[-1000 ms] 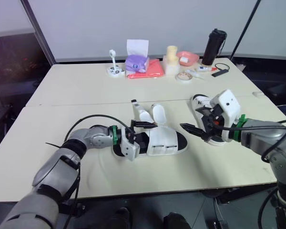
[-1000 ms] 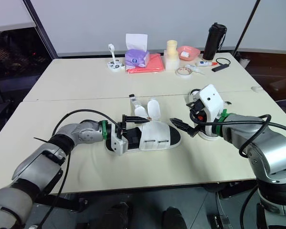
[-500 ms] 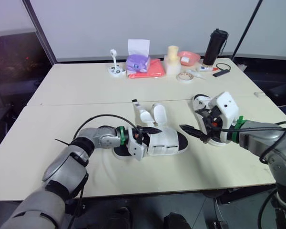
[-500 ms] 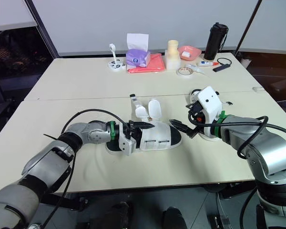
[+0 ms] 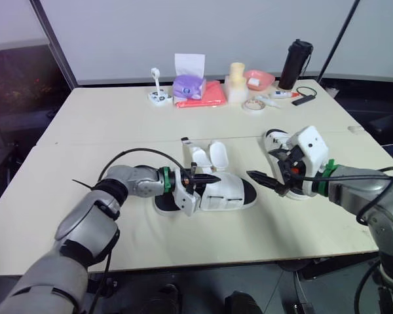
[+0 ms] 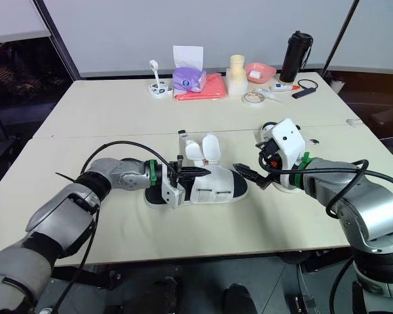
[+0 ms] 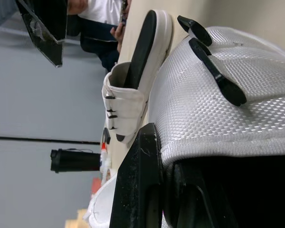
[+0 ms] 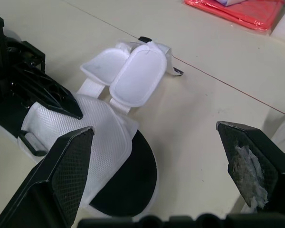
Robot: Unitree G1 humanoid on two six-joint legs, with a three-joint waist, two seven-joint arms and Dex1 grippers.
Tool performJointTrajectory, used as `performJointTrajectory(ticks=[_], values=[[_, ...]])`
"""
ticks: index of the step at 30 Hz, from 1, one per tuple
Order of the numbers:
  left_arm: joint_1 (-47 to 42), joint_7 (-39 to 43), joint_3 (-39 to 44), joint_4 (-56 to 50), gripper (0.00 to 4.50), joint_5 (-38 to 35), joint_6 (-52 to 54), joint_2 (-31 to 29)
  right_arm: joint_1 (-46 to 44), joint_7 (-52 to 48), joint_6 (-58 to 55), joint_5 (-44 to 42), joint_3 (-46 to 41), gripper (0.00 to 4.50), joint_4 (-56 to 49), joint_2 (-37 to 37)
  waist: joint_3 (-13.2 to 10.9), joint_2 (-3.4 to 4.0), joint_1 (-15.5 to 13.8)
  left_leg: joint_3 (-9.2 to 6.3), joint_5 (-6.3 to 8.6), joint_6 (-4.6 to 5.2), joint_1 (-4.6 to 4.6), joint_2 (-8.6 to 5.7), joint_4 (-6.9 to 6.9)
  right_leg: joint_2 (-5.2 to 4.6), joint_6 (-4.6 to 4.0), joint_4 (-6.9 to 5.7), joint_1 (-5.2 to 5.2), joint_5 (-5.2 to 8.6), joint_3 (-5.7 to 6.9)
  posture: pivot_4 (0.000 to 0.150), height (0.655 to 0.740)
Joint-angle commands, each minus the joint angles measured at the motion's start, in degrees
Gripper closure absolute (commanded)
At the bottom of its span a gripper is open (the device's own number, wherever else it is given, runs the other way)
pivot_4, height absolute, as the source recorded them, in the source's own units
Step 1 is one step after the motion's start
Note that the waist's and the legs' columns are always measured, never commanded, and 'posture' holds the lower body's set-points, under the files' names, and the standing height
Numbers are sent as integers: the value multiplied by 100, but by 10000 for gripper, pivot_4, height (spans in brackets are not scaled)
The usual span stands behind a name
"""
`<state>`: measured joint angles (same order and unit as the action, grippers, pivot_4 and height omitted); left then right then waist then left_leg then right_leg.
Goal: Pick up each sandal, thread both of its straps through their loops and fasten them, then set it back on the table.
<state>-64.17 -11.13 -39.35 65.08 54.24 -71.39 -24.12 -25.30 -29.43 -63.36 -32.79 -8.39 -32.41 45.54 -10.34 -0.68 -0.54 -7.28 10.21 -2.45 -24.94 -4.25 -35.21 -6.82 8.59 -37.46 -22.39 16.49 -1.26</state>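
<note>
A white sandal (image 5: 228, 193) with a black sole lies flat at the middle of the table. Its two straps (image 5: 209, 156) are undone and lie spread out on its far side. My left gripper (image 5: 206, 178) is shut on the heel-side edge of the sandal's white mesh upper (image 7: 228, 95); in the left wrist view one finger (image 7: 140, 180) presses against that rim. My right gripper (image 5: 261, 163) hovers open just right of the sandal's toe, fingers (image 8: 66, 171) wide apart and holding nothing. A second white sandal (image 5: 277, 139) lies behind the right gripper, partly hidden by it.
Along the far edge stand a purple tissue box (image 5: 188, 85), a red cloth (image 5: 208, 97), a black bottle (image 5: 293, 64), a pink bowl (image 5: 257, 78), a tape roll (image 5: 252, 104) and a black cable (image 5: 303, 97). A seam (image 5: 118, 141) crosses the table.
My left gripper slid right along the sandal and closed from wide open onto the edge of its upper. The right gripper stayed open, almost in place.
</note>
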Motion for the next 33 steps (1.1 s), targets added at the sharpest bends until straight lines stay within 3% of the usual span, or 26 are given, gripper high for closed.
performJointTrajectory(ticks=[1, 13, 16, 23, 33], values=[[-348, -585, -116, 41, 44626, 283, 61, -98, -23, 30, 117, -25, -109, 0, -170, -22, -1, -2, 0, 0, 0, 0, 0, 0, 1, 0, 0, 0, -2, 0, 0, 1500, 7400], [-452, -1322, -630, 426, 44626, 731, 191, 22, 34, 102, 50, -65, -174, 0, -268, -25, -2, -3, -1, 1, 0, 0, -6, 0, 1, 0, 1, 0, -6, 0, 0, 1500, 7400], [-412, -1227, -634, 509, 34371, 635, 144, 44, 39, 116, 37, -72, -176, 0, -274, -17, -2, -3, -1, 1, 0, 0, -6, 0, 1, 0, 0, 0, -7, 0, 0, 1500, 7400], [-301, -481, -403, 723, 346, 54, -210, -20, 10, 98, 59, -56, -117, 0, -237, -19, -2, -4, -5, 1, 0, 0, -9, 0, 0, 0, 0, 0, -8, 0, 0, 1500, 7400], [30, 996, 37, 753, 346, -1016, -835, -713, -41, 87, 129, -21, -12, 0, -193, -66, -2, -3, 121, 1, 0, 0, -9, 2, 5, 0, 0, 0, -13, 0, 0, 1500, 7400]])
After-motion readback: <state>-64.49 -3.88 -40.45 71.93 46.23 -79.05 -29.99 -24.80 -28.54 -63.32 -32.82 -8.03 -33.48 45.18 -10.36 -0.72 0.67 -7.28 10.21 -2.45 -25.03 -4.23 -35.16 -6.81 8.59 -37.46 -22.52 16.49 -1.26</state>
